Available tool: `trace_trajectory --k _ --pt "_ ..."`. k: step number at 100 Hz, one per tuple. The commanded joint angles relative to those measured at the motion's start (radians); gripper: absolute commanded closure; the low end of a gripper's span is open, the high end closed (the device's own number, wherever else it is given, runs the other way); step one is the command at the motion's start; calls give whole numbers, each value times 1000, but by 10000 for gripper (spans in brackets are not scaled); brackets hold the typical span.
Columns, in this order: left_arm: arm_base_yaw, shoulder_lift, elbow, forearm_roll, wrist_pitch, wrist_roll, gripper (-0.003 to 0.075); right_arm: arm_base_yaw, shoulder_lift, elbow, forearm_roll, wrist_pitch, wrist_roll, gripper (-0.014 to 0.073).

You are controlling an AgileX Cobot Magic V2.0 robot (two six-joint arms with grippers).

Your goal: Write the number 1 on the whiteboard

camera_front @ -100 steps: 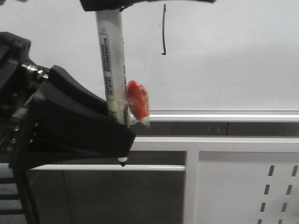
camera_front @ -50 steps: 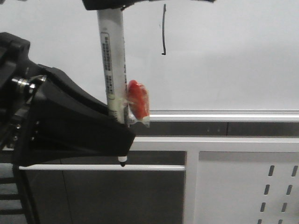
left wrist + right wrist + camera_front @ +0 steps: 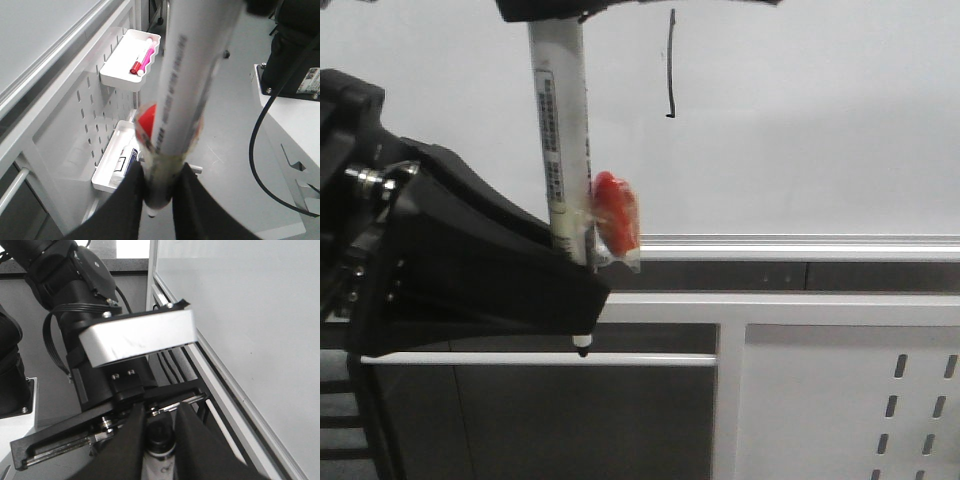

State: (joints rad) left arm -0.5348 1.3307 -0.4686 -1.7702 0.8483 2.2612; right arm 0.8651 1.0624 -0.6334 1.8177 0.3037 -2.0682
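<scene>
Number 1 [image 3: 671, 64] sits up top on the whiteboard [image 3: 800, 120], thin black nearly vertical stroke w/ tiny foot, so writing looks done imo. Left arm barely shifted vs a sec ago, now static. Both the left gripper [image 3: 159, 192] and right gripper [image 3: 159, 437] are clamped on the marker [image 3: 563, 130], a smooth white tube w/ printed label and a red lump taped on, in front of the glossy board.

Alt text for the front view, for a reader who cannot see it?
A black number 1 stands on the whiteboard. Left of it, a white marker with a red blob taped on hangs upright, its lower end in the left gripper.
</scene>
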Motion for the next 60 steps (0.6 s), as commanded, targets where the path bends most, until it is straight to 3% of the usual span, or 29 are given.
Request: trace_trajectory --k 1,10,20,46,60 --pt "-5 -15 -27 -83 22 -14 738 -1 -10 -37 43 66 -2 462" --pt "-5 -15 -27 -83 17 -14 738 -1 -10 -37 43 64 -2 309" --pt "-5 -15 -27 -83 15 -14 738 -1 -10 -37 43 61 -2 207" --pt "-5 -15 6 -83 -3 -14 738 -1 -40 -37 43 52 -2 203" --pt "-5 -15 39 -83 -42 -14 738 -1 -98 -37 43 -51 -2 203"
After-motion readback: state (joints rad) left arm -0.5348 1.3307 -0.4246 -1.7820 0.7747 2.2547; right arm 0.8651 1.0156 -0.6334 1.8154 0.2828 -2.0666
